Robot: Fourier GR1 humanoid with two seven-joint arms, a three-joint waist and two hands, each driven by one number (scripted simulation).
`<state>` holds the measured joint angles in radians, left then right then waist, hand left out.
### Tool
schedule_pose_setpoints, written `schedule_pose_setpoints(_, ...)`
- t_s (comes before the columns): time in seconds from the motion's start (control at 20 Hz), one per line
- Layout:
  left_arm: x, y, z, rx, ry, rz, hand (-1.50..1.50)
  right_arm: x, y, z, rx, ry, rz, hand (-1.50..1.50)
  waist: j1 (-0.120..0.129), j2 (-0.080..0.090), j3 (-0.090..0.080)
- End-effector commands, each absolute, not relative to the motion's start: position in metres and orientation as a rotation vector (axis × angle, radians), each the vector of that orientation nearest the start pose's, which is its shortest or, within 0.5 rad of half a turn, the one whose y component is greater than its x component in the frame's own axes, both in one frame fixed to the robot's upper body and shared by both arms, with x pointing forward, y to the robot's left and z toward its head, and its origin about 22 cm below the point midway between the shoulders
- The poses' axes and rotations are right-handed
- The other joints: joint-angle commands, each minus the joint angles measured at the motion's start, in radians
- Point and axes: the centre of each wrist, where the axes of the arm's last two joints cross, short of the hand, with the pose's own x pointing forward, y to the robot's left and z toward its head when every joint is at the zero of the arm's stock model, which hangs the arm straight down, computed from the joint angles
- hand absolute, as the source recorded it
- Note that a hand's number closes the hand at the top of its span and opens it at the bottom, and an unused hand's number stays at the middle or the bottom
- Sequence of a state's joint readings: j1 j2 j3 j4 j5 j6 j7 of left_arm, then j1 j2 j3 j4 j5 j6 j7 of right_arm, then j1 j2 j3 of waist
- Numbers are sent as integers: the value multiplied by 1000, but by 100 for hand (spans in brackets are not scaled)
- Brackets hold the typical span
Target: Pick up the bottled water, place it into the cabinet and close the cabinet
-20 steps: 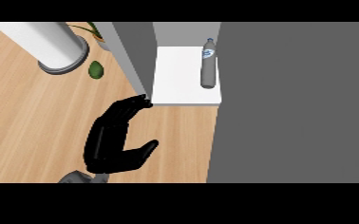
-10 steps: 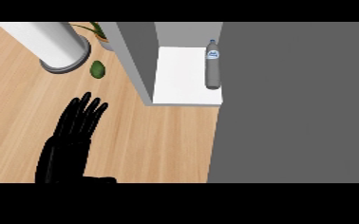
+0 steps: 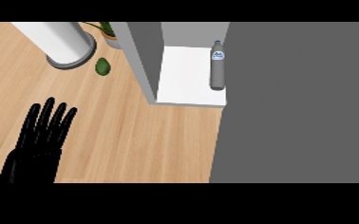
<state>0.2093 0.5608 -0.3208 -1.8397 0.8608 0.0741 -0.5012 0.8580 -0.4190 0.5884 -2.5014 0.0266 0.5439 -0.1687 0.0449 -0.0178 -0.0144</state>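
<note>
Your left hand (image 3: 38, 144) has pulled back. A second ago it was curled at the front left corner of the cabinet (image 3: 144, 57). Now it lies at 8 o'clock of the view, fingers straight and released, holding nothing, well apart from the cabinet. Your right hand is out of view.

The bottle (image 3: 218, 67) has shifted slightly. It stands at 1 o'clock on the white shelf (image 3: 184, 76), at the shelf's right edge, just beside the broad grey panel (image 3: 288, 104). So the placing looks done, and closing is what's left. I take that panel for the door, though no hinge or handle shows.

At 11 o'clock on the table (image 3: 140, 137) stand a white cylinder (image 3: 56, 40), a small green fruit (image 3: 103, 66) and a potted plant (image 3: 108, 31). All are left of the cabinet and out of the door's way. Nothing lies between your hand and the shelf front.
</note>
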Motion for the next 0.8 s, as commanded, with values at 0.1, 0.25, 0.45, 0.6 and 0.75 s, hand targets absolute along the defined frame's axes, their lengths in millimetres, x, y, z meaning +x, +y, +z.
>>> schedule_pose_setpoints(0.1,169,300,46,-466,-1859,222,-150,32,-175,149,933,-1673,631,150,36,14,-1)
schedule_pose_setpoints(0.25,163,303,43,-493,-1837,212,-150,34,-167,143,995,-1661,638,150,55,18,0)
schedule_pose_setpoints(0.45,164,313,50,-498,-1857,204,-150,38,-165,141,1008,-1630,693,150,72,26,1)
schedule_pose_setpoints(0.6,166,317,56,-520,-1850,151,-150,45,-167,136,954,-1618,732,150,101,41,-2)
schedule_pose_setpoints(0.75,164,324,59,-537,-1864,127,-150,49,-165,132,954,-1606,731,150,126,41,-2)
